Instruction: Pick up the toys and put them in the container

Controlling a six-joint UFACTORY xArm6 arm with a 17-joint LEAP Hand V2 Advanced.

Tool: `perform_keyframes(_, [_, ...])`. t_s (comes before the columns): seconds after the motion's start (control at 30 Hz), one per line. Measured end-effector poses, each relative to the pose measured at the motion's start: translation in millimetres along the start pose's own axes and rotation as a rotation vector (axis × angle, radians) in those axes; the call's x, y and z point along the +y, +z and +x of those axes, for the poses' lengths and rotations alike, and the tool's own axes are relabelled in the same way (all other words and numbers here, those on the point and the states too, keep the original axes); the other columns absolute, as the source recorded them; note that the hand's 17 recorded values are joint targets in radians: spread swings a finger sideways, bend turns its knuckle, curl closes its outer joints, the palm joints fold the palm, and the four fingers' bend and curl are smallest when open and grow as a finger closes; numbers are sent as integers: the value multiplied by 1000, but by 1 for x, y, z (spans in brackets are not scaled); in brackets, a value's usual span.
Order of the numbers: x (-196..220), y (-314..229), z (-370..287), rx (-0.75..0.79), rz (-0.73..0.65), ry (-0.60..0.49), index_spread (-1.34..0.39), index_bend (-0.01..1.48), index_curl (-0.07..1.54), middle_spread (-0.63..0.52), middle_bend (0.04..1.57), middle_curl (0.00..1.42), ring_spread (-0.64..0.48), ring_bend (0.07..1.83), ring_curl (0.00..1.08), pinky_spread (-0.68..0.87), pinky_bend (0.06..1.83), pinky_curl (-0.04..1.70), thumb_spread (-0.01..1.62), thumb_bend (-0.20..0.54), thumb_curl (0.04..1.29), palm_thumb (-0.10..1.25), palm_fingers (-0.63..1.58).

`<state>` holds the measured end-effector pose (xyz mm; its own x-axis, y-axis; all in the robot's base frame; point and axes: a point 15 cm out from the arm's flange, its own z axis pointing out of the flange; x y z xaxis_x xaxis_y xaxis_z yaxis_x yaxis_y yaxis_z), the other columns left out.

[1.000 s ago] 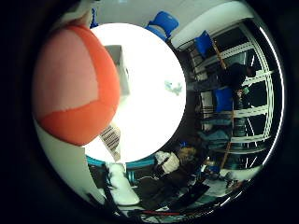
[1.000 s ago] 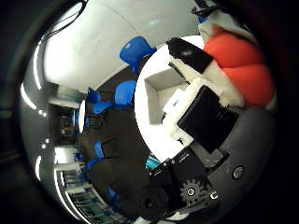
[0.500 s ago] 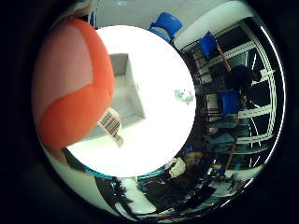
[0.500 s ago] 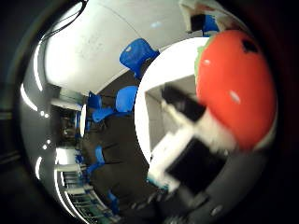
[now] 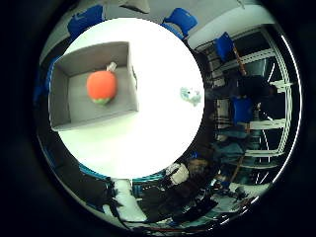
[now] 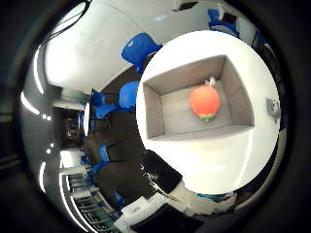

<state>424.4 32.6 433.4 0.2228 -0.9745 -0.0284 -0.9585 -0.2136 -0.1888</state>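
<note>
We are seeing an orange-red toy point(image 6: 204, 101) with a green underside showing in the grey container point(image 6: 165, 111). The round table point(image 5: 148, 143) is showing plain white, a small pale teal toy point(image 5: 190, 95) is lying on it, and blue chairs point(image 6: 137, 47) are standing around.

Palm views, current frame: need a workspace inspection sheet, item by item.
Surface: round white table, mostly bare.
Job's things: grey box on the table; orange toy lying inside it, a small tag at one end; small pale toy on the table, outside the box and apart from it.
Clutter: nothing seen on the table besides these.
Hand: pale, black-tipped finger parts visible at the bottom of the thumb side view; state cannot be told.
Cables: left out.
Surroundings: blue chairs around the table, dark floor, windows along one wall.
</note>
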Motion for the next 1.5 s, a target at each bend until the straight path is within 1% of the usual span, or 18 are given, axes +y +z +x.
perform_keyframes(0.07, [11,-2,19,4,-22,23,-414,153,294,-2,373,345,206,430,271,545,632,485,1117,-24,277,388,117])
perform_keyframes(0.1, [17,-3,29,5,-34,34,-412,166,297,27,302,326,206,445,273,547,646,481,1115,-24,275,386,101])
perform_keyframes(0.17, [28,-5,52,11,-46,67,-405,166,293,41,280,320,207,437,265,544,640,460,1113,-22,272,386,115])
perform_keyframes(0.43, [78,-13,168,51,-55,237,-394,158,280,50,273,324,209,421,248,539,619,396,1111,-22,267,386,161])
perform_keyframes(0.6, [93,-8,239,76,-66,283,-392,160,276,50,266,324,209,418,243,523,591,361,1112,-20,271,396,159])
perform_keyframes(0.77, [90,4,295,79,-91,239,-388,155,270,59,243,322,207,402,238,496,565,331,1112,-21,274,397,120])
perform_keyframes(0.87, [90,13,328,107,-124,210,-385,152,264,57,237,324,205,395,237,481,558,319,1112,-23,274,396,108])
perform_keyframes(0.93, [89,20,350,139,-132,192,-385,152,262,56,232,323,205,394,237,478,560,314,1106,-20,275,400,108])
perform_keyframes(1.1, [69,41,405,255,-77,140,-383,151,257,40,228,326,186,409,242,477,562,303,1094,-22,281,410,127])
perform_keyframes(1.17, [67,58,425,295,-94,112,-385,154,257,37,228,328,181,407,241,476,562,301,1090,-22,281,416,130])
perform_keyframes(1.37, [58,105,444,301,-108,85,-385,155,257,30,230,333,178,403,238,476,559,290,1087,-23,280,417,135])
perform_keyframes(1.5, [41,127,463,340,-59,71,-387,160,264,5,240,333,172,397,236,472,524,277,1090,-20,284,442,160])
